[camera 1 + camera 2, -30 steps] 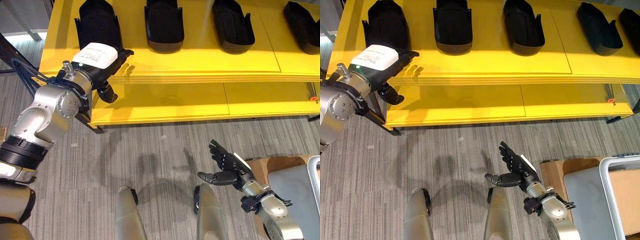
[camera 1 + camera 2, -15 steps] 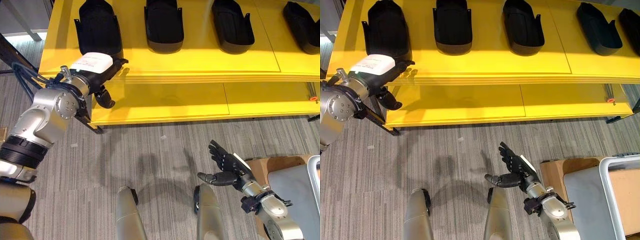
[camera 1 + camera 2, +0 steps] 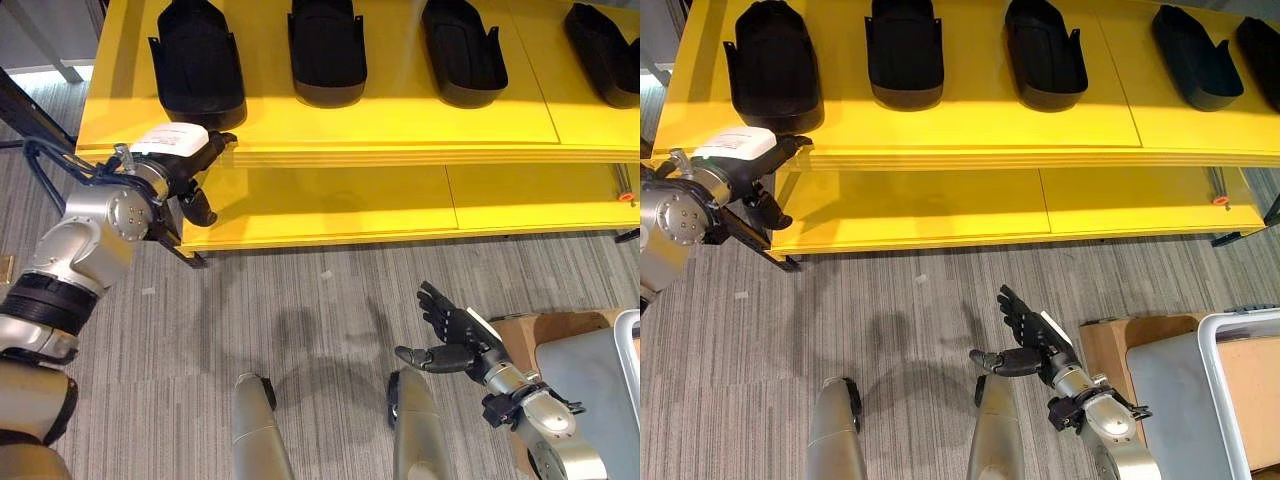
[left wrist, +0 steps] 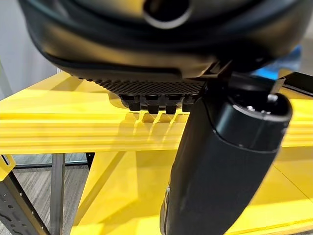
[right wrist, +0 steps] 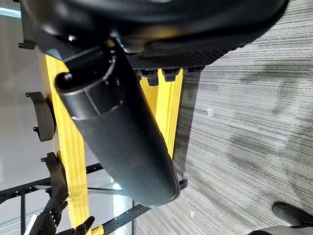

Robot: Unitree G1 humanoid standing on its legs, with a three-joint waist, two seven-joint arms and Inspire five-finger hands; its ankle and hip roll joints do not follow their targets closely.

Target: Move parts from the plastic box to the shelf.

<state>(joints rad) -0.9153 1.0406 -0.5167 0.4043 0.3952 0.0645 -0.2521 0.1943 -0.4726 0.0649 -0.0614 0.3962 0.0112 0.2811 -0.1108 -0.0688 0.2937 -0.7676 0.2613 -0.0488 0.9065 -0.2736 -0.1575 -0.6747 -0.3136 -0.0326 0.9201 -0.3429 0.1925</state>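
Several black moulded parts lie in a row on the yellow shelf's (image 3: pixel 400 118) top board; the leftmost part (image 3: pixel 197 62) is nearest my left hand (image 3: pixel 178 152). That hand hovers open at the board's front left edge, fingers straight, holding nothing and just short of the part. In the left wrist view its fingertips (image 4: pixel 152 103) point at the shelf edge. My right hand (image 3: pixel 455 340) floats open and empty high over the carpet, left of the grey plastic box with a white rim (image 3: pixel 1217 328) at the lower right.
A lower yellow shelf board (image 3: pixel 350 200) runs under the top one, with a dark metal leg (image 3: pixel 190 255) at its left corner. A brown cardboard box (image 3: pixel 520 328) sits against the plastic box. Grey carpet lies open between shelf and box.
My left hand has pulled back from the leftmost part, down and to the left, off the top board to its front edge. The right hand has stayed put.
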